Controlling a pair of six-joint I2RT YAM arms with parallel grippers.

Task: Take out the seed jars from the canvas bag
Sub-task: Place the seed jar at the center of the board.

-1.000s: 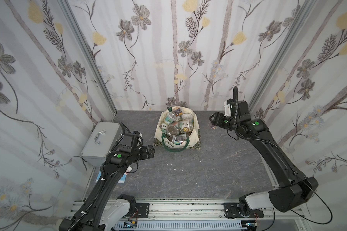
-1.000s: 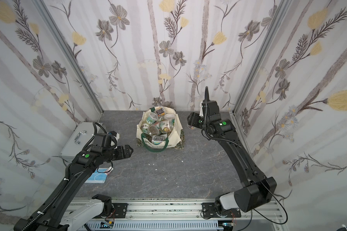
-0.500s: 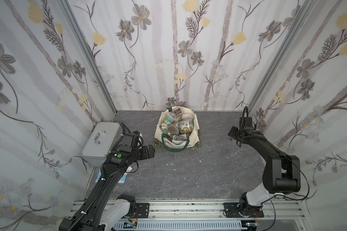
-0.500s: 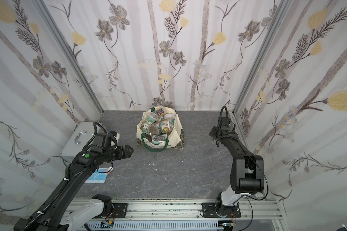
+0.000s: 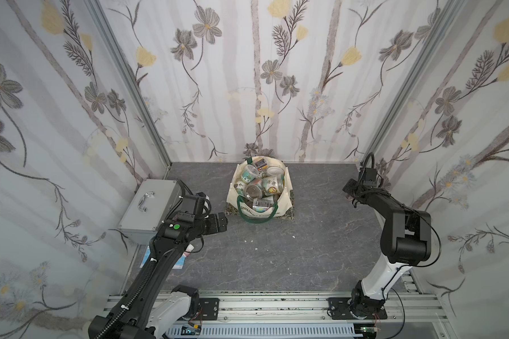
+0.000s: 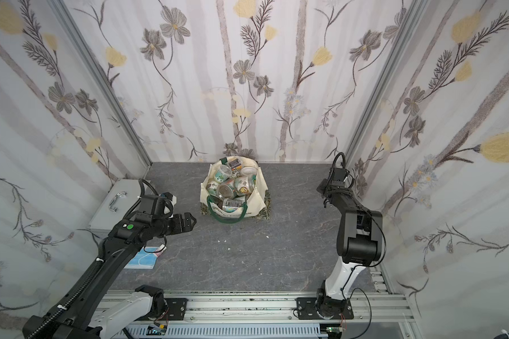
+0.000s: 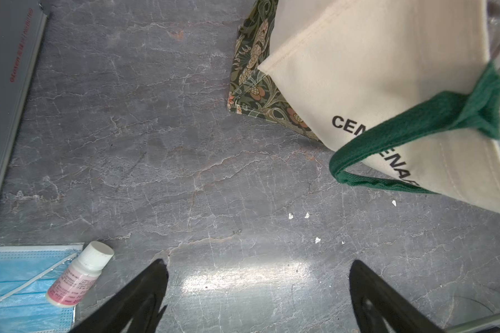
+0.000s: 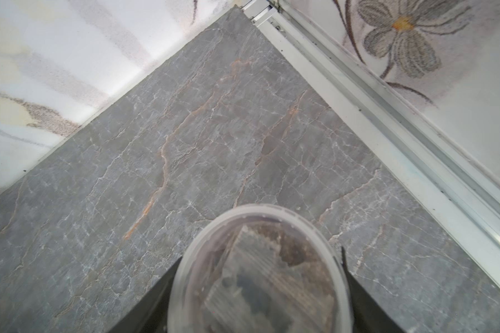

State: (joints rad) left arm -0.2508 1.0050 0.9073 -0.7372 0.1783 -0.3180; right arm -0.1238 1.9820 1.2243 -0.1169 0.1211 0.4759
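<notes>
At right end effector [image 8: 257,269]: jar [image 8: 260,291], wrist view only.

The grey, veined tabletop [image 5: 306,258] carried a cream canvas bag [image 5: 286,190] standing near the middle of its far edge. A silver case [image 5: 147,208] lay along the left side, well apart from the bag. Nearer the front lay a blue face mask [image 7: 18,282], with a small white bottle [image 7: 78,276] on its side against the mask's corner. A few white flecks [image 5: 250,240] dotted the middle.
</notes>
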